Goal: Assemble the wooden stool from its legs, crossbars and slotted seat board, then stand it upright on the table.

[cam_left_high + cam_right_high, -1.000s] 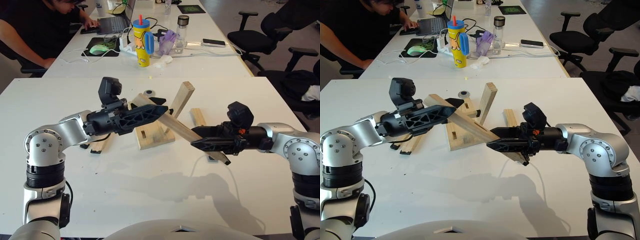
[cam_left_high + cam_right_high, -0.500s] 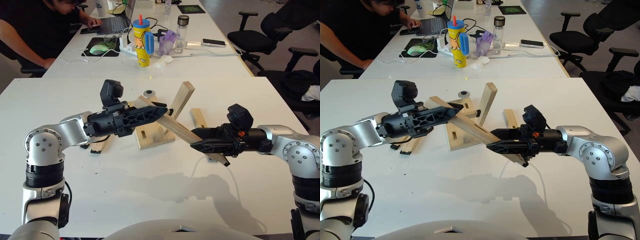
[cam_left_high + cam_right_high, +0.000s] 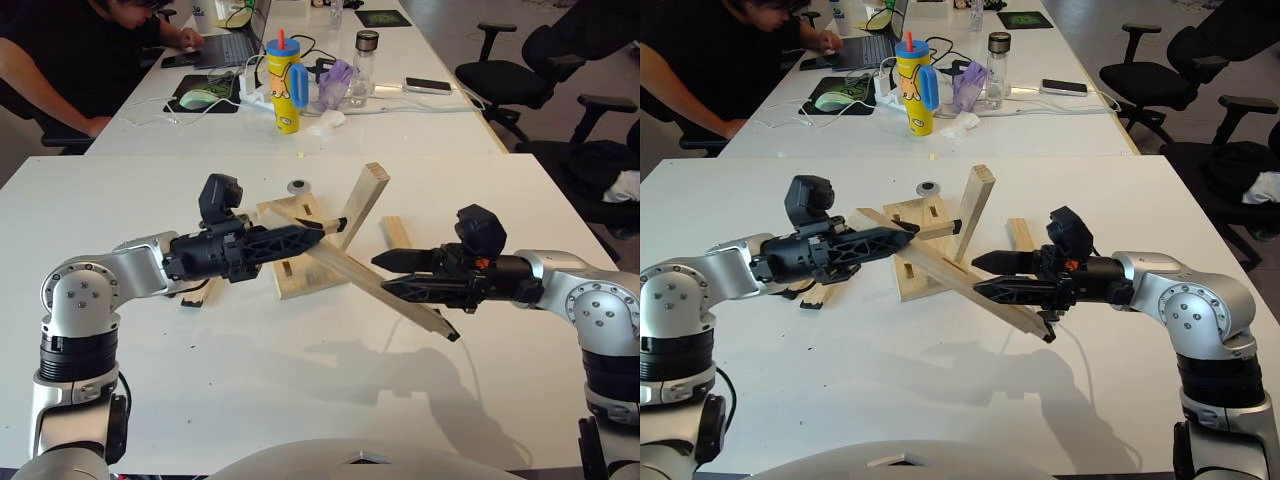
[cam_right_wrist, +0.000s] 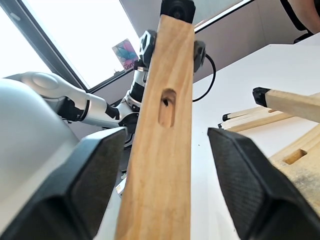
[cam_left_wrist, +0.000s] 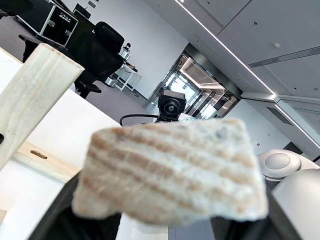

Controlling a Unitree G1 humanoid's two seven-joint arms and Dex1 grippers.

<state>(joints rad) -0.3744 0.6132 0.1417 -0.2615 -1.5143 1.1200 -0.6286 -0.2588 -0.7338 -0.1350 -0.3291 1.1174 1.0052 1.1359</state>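
Only 1 standing leg [image 3: 363, 198] rises from the seat board [image 3: 297, 284]; a short crossbar is joined to it. Your left gripper [image 3: 306, 232] clamps a long leg [image 3: 350, 268] slanting over that board; your right gripper [image 3: 382, 274] straddles it, apart.

A long leg [image 3: 345, 265] of pale wood is slanting down in the air, its upper end being pinched in the left claw [image 3: 318, 228]. Its lower stretch is passing between the spread fingers of the right claw [image 3: 382, 272], touching neither, with a mortise slot facing that claw. Below the left claw, the slotted seat board [image 3: 298, 280] is lying flat on the tabletop [image 3: 300, 390]. A second leg [image 3: 362, 203] is standing tilted on the board, just beyond both claws. A short bar [image 3: 395, 233] is lying flat behind the right claw.
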